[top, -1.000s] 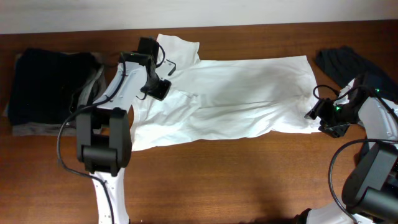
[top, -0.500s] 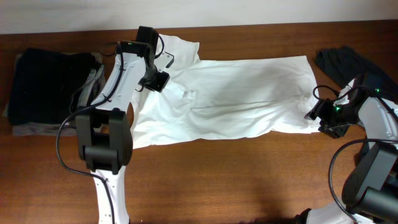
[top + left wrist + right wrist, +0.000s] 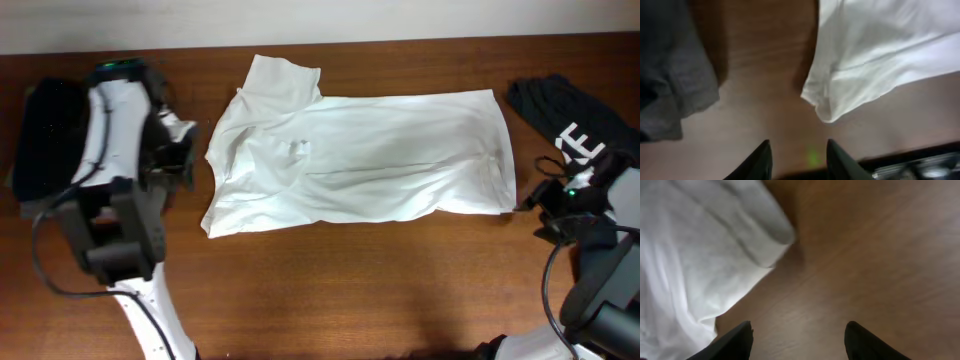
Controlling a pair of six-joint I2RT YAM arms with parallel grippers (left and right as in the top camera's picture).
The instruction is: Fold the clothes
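The white T-shirt (image 3: 380, 155) lies spread across the middle of the table, collar end to the left and hem to the right, with a small mark (image 3: 297, 148) on its chest. My left gripper (image 3: 180, 160) stands off its left side. In the left wrist view the left gripper (image 3: 799, 157) is open over bare wood, a corner of the shirt (image 3: 860, 65) just ahead. My right gripper (image 3: 548, 205) sits just off the hem corner. The right gripper (image 3: 800, 340) is open too, nothing between its fingers, the shirt's edge (image 3: 700, 245) to its left.
A stack of folded black and grey garments (image 3: 50, 140) lies at the far left, its grey edge (image 3: 670, 80) close beside my left gripper. A black shirt with white lettering (image 3: 565, 125) lies at the far right. Bare wood runs along the table's front.
My left gripper has let go of the shirt's shoulder and drawn back left, off the cloth. The right gripper has backed away right from the hem. The shirt's left side has dropped onto the table.
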